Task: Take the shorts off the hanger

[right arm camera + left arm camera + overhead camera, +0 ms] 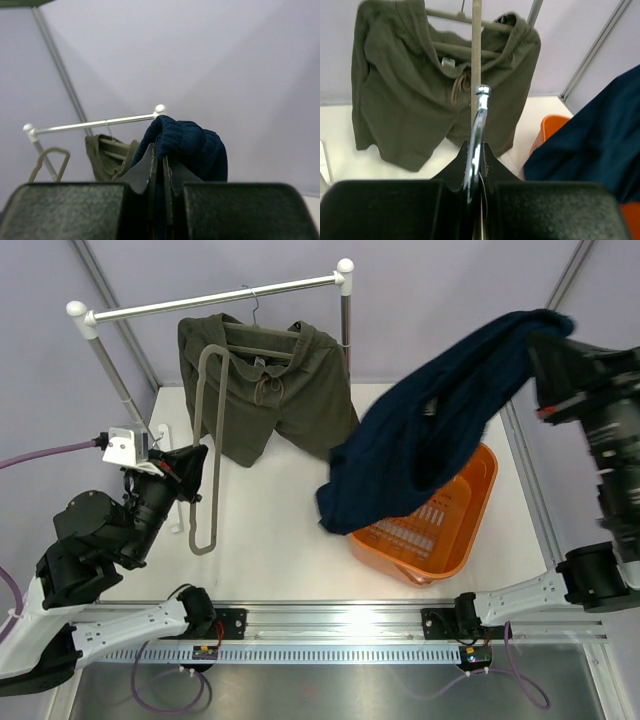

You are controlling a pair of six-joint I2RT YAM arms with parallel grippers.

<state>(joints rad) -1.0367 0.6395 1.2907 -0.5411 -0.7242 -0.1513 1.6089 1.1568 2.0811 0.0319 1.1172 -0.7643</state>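
The olive-green shorts (290,390) hang on a hanger (262,348) from the white rail (220,298) at the back. They also show in the left wrist view (405,90) and the right wrist view (107,157). My left gripper (195,462) is shut on the metal hook (479,115) of a second, empty grey hanger (205,440), in front of and left of the shorts. My right gripper (545,340) is shut on a navy blue garment (430,430) and holds it high over the orange basket. In the right wrist view the navy fabric (190,142) bunches over the shut gripper (163,160).
An orange laundry basket (488,480) sits at the right of the table, partly under the navy garment; its rim shows in the left wrist view (550,127). The rail's upright posts (115,380) stand at the back left and behind the shorts. A metal frame edges the table.
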